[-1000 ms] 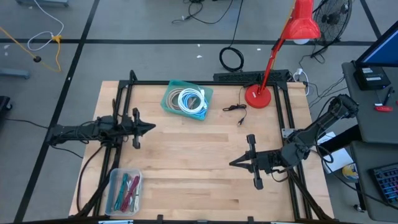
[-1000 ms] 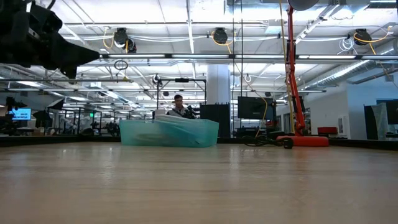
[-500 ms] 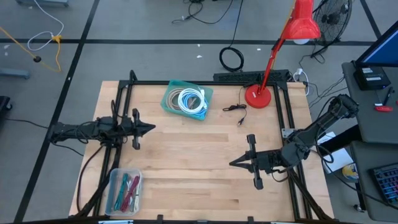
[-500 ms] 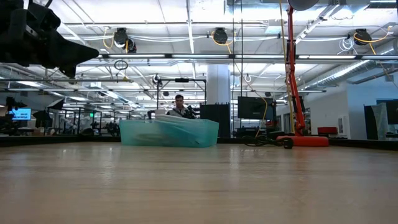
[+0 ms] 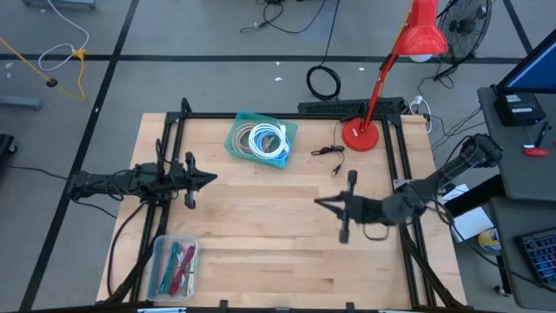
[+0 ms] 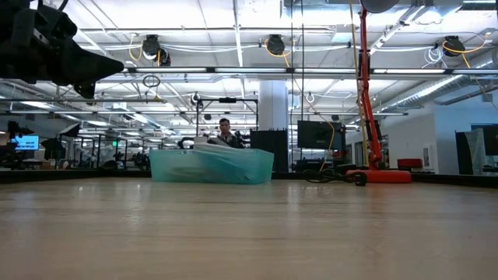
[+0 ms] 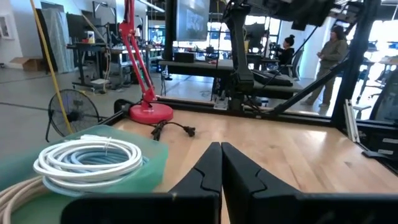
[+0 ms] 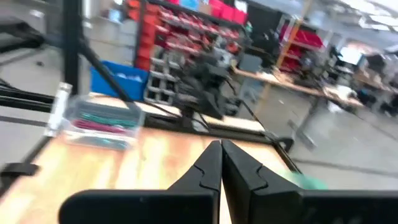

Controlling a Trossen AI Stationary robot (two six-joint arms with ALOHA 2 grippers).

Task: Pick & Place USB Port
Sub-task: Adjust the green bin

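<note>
A teal tray (image 5: 261,139) at the far middle of the table holds coiled white and blue cables (image 7: 87,158). A small black cable with a plug (image 5: 328,153) lies flat on the wood beside the red lamp base (image 5: 360,136). Which of these is the USB port, I cannot tell. My left gripper (image 5: 212,180) hangs shut and level over the table's left side, pointing right, and it also shows in its wrist view (image 7: 221,150). My right gripper (image 5: 318,203) hangs shut over the right middle, pointing left, with nothing in it (image 8: 220,147).
A clear box of coloured cables (image 5: 174,266) stands at the near left corner. The red lamp's arm (image 6: 364,93) rises at the far right. A black frame (image 5: 287,116) borders the table. People (image 7: 333,56) stand in the room beyond the table.
My right gripper has swung toward the table's far edge and a little toward the left, staying shut and level. My left arm has kept still.
</note>
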